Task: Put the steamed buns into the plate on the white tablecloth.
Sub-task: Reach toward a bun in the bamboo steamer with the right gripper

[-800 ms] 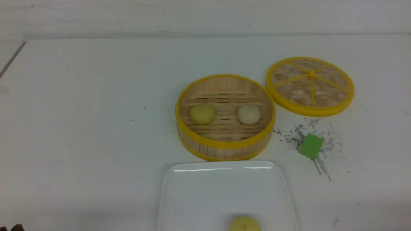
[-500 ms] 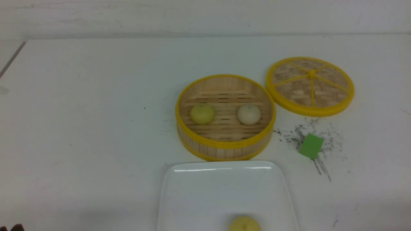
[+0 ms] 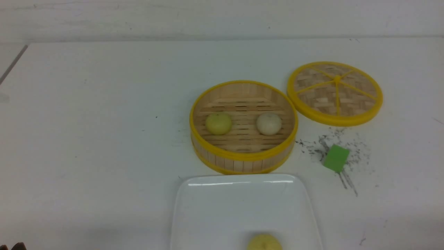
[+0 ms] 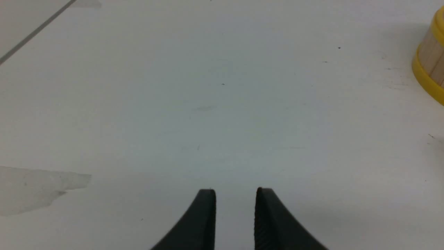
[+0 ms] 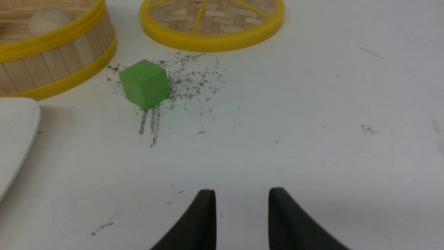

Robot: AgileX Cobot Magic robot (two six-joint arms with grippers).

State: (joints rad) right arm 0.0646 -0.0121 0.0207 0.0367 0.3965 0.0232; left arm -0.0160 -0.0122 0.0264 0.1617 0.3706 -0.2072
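Yellow bun (image 3: 264, 242) on the plate (image 3: 222, 208): it sits near the middle of the plate. The picture cuts part of it off, so I think it lies flat, but I cannot be sure.
Buns in the bamboo steamer (image 3: 242, 157): the other yellow bun (image 3: 218, 123) and the off-white bun (image 3: 269, 123) lie side by side on the slats, not touching. These 2 are the ones left to move.
Plate: it lies on the white tablecloth (image 3: 86, 146) just in front of the steamer. That is likely so each bun has only a short trip.
Lid (image 3: 334, 93): it is off and lies flat beside the steamer on the robot's right. This leaves the buns open to a grab from above.
Green block (image 3: 335, 158): it sits on the black speckles (image 3: 312, 149) to the right of the steamer, apart from it. It is not part of the job.
Left gripper (image 4: 236, 190): it hangs low over bare cloth, well to the left of the steamer. Its jaws have a small gap and nothing is between them.
Right gripper (image 5: 242, 190): it hangs low over bare cloth, near the green block. Its jaws are a little apart and hold nothing.
Job so far: 1 of 3 buns is on the plate.
Next move: an arm likely has to reach over the steamer wall and pinch a bun softly, since a hard squeeze could squash it.
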